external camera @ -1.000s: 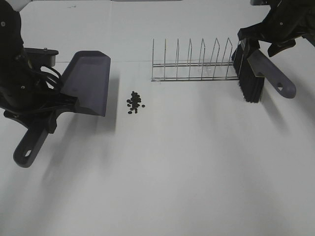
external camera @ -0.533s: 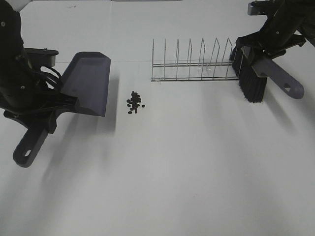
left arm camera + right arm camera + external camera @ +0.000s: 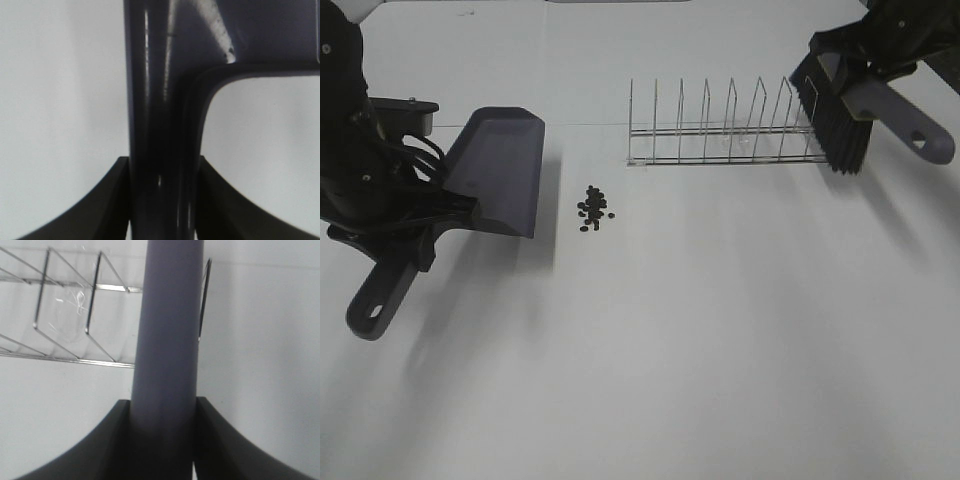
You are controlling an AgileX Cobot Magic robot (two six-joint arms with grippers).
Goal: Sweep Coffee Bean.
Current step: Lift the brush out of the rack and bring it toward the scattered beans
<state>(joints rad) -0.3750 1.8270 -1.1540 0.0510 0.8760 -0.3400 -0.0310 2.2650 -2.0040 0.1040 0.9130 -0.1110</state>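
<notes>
At centre left of the high view, we see the beans (image 3: 593, 208) lying in one tight cluster on the white table (image 3: 720, 350), just right of the dustpan (image 3: 505, 170) and not touching it. We find the left gripper (image 3: 162, 200) clenched on the dustpan's handle, one finger on either side; the pan's open edge faces the beans, and its handle end points toward the lower left. At upper right, we note the right gripper (image 3: 162, 440) clamped on the handle of the brush (image 3: 840, 120). Its black bristles point downward and overlap the right end of the wire rack (image 3: 720, 135) in the frame. Brush and beans lie well apart.
</notes>
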